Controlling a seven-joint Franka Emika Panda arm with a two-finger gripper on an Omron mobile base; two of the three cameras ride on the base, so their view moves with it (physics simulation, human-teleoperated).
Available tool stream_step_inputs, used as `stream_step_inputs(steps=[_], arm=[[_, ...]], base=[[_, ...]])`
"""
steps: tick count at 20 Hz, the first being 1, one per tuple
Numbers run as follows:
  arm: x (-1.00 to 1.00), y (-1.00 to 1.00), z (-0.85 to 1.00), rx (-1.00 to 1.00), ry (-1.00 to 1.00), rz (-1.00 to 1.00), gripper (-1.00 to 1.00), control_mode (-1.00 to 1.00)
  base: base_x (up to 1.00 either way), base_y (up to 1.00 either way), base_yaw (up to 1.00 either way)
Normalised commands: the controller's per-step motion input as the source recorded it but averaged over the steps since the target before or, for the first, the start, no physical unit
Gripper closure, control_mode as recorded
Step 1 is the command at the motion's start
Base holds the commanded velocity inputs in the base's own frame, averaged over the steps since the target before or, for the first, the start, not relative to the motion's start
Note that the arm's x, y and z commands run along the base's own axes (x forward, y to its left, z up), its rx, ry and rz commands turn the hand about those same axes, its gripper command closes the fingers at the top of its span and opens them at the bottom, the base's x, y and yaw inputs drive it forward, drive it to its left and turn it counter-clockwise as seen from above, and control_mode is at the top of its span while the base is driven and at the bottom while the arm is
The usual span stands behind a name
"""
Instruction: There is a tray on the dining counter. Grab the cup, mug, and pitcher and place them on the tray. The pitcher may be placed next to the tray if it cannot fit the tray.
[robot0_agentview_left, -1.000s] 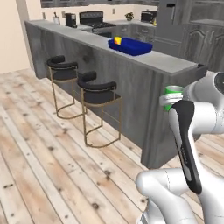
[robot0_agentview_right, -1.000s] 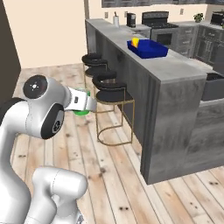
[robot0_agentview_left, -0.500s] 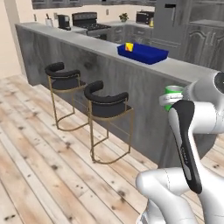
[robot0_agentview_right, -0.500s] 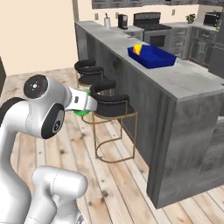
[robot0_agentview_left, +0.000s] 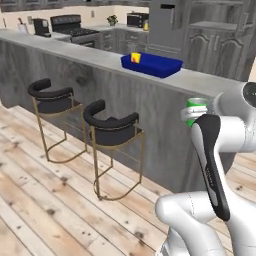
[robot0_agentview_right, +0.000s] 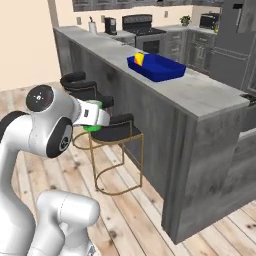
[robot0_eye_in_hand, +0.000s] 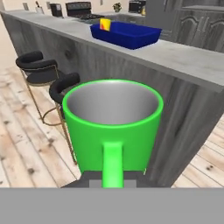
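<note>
Holding the green mug (robot0_eye_in_hand: 113, 127), the hand (robot0_agentview_right: 92, 114) is closed tight on it, out in front of the dark wood-grain face of the dining worktop (robot0_agentview_left: 95, 57) and below the level of its pale stone top. In the hand view the mug stands upright with its grey inside open to the camera and its handle facing the camera at the bottom; the fingertips themselves are hidden behind the mug. In the left base view the mug (robot0_agentview_left: 195, 111) peeks out green beside the white arm, near the worktop's end. In the right base view it (robot0_agentview_right: 92, 126) shows as a green edge under the white hand, in front of the worktop's front and just above the nearer bar stool (robot0_agentview_right: 116, 131).

The deep-blue tray (robot0_agentview_right: 156, 67) lies on the worktop's top, well apart from the mug and higher than it. The yellow cup (robot0_agentview_left: 135, 57) stands inside the tray at its far end; the hand view shows it (robot0_eye_in_hand: 105, 23) in the tray's (robot0_eye_in_hand: 126, 35) far corner.

A second bar stool (robot0_agentview_left: 50, 97) stands farther along the worktop's front, both stools on the wooden floor (robot0_agentview_left: 45, 200). Beyond the worktop a dark stove (robot0_agentview_left: 70, 25) sits against the back wall.
</note>
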Motion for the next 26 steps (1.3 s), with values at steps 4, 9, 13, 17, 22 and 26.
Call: stream_step_inputs(steps=[4,9,13,17,22,26], arm=[[0.0,0.0,0.0,0.0,0.0,0.0,1.0,1.0],[0.0,0.0,0.0,0.0,0.0,0.0,1.0,1.0],[0.0,0.0,0.0,0.0,0.0,0.0,1.0,1.0],[0.0,0.0,0.0,0.0,0.0,0.0,1.0,1.0],[0.0,0.0,0.0,0.0,0.0,0.0,1.0,1.0],[0.0,0.0,0.0,0.0,0.0,0.0,1.0,1.0]], base=[[0.54,0.3,-0.34],[0.6,0.49,-0.33],[0.58,0.62,-0.33],[0.55,0.53,-0.34],[0.56,0.15,-0.26],[0.57,0.02,-0.1]])
